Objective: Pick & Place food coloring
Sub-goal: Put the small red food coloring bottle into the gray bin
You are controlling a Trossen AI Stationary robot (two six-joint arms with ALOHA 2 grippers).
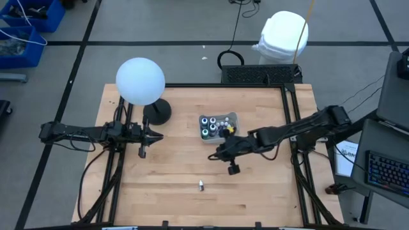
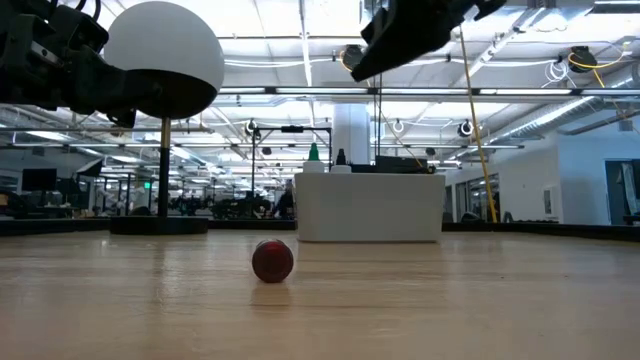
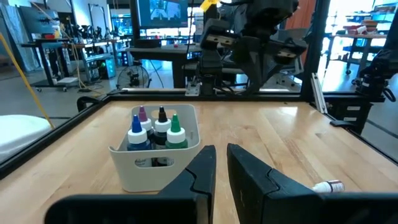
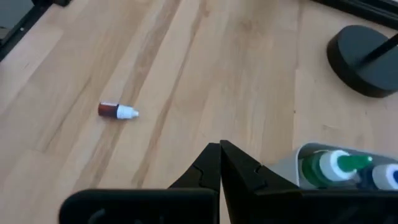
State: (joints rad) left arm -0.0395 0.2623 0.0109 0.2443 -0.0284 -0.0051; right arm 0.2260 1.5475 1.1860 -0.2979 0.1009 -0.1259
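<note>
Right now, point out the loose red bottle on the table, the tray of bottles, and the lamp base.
red bottle [image 4: 116,111], right wrist view, on its red body.
tray [image 3: 155,163], left wrist view, on its front wall.
lamp base [image 1: 157,113], high view, on the dark disc.

- A white globe lamp on a black round base is seen near the tabletop's far left corner.
- A small pale tray is placed near the middle.
- A white bag is seen on the floor beyond the far edge.
- A blue crate is seen on the floor, far left.
</note>
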